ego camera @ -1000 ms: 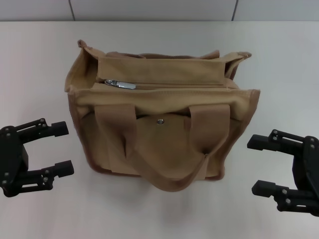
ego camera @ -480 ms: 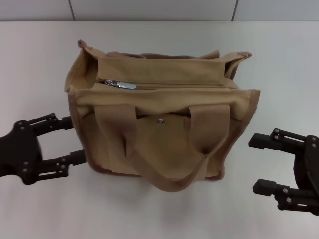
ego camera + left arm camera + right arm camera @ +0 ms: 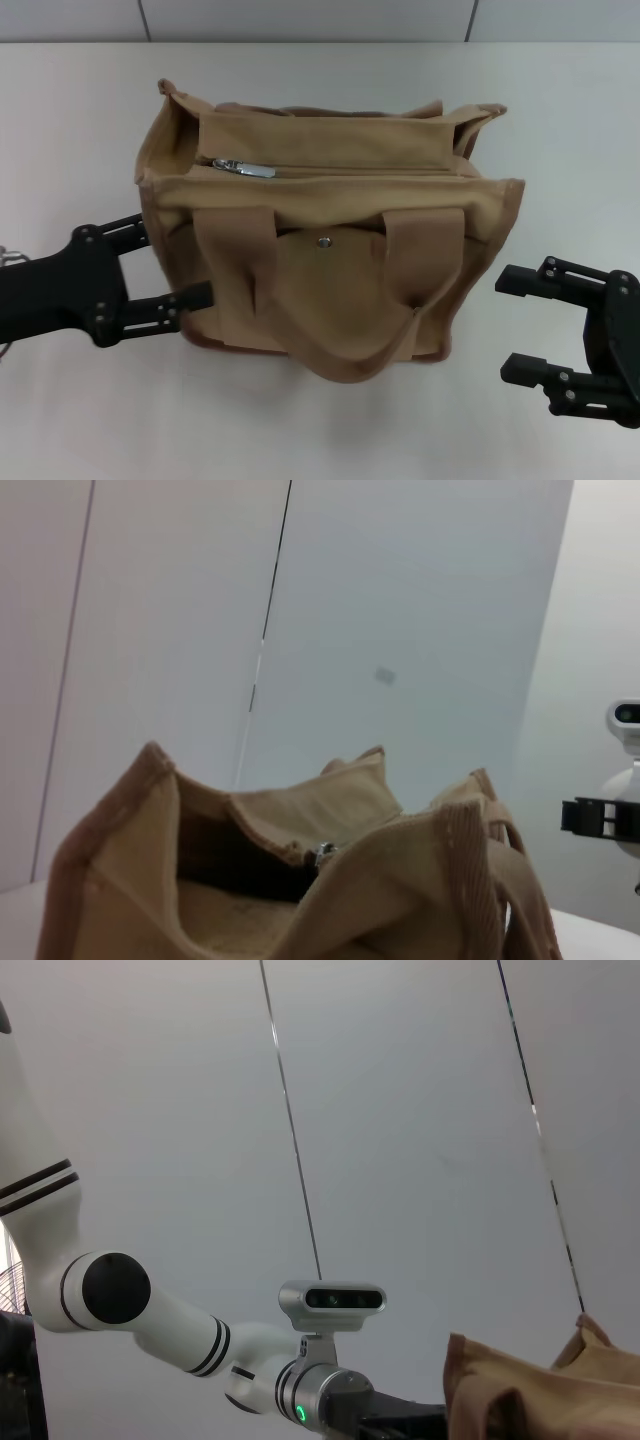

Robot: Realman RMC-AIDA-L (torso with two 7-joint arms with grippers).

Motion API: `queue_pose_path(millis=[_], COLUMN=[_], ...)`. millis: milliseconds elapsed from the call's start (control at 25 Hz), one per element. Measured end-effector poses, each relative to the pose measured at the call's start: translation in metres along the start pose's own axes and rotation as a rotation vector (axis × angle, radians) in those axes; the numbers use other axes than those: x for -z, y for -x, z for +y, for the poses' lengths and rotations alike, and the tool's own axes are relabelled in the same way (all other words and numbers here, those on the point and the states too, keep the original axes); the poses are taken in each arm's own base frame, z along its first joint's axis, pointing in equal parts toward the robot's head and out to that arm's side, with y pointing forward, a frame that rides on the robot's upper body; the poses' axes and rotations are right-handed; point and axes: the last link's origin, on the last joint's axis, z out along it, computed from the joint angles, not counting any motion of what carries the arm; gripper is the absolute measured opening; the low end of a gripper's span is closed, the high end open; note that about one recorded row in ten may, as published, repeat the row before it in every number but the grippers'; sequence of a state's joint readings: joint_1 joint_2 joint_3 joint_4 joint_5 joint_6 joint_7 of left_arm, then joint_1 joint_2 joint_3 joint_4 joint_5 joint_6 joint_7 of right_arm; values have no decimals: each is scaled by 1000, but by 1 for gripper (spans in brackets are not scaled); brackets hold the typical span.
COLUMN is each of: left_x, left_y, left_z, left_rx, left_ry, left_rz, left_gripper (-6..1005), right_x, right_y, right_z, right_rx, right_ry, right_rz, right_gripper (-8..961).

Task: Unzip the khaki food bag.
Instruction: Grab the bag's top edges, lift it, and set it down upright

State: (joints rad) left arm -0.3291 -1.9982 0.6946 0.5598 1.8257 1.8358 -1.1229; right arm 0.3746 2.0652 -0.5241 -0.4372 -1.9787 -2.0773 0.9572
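Now the khaki food bag (image 3: 330, 250) stands upright in the middle of the pale desk (image 3: 560, 130), with its front pocket side turned to the robot. On this side a silver snap (image 3: 322, 242) sits between the two ends of a webbing handle (image 3: 335, 350), and the handle hangs down in a loop over the pocket. On top of the bag the zipper line runs from one end to the other, and its metal pull (image 3: 243, 168) lies at the robot's left end of it. Along the top the two edges lie together.

The left claw (image 3: 172, 265) is at the left end of the bag, low near the desk. Its two fingers are apart: the nearer finger (image 3: 185, 301) reaches along the front lower corner of the bag and seems to touch the fabric, and the other finger (image 3: 125, 228) meets the bag's left side. So the bag's corner is between them, not clamped. In the left wrist view the end of the bag (image 3: 300, 880) fills the lower part, and the pull (image 3: 322, 854) shows as a small shiny spot at the fold.

The right claw (image 3: 525, 325) stays beside the bag's right end, near but not touching it, with its fingers wide apart and nothing between them.
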Motion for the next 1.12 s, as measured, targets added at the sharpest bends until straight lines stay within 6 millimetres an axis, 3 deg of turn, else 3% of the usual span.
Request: queue_pose_path(millis=[240, 720, 1120], left_x=[-11, -14, -3], left_y=[1, 1, -2], left_z=[-8, -10, -14], left_rx=[-15, -36, -61], left_ry=[-56, -79, -129], left_rz=[15, 18, 46], left_gripper=[709, 399, 111], right_x=[0, 0, -1], right_y=[-1, -4, -4], right_z=[0, -1, -2], right_rx=[-3, -10, -7], right_ry=[-7, -25, -32], right_rz=[0, 4, 2], right_gripper=[744, 744, 744])
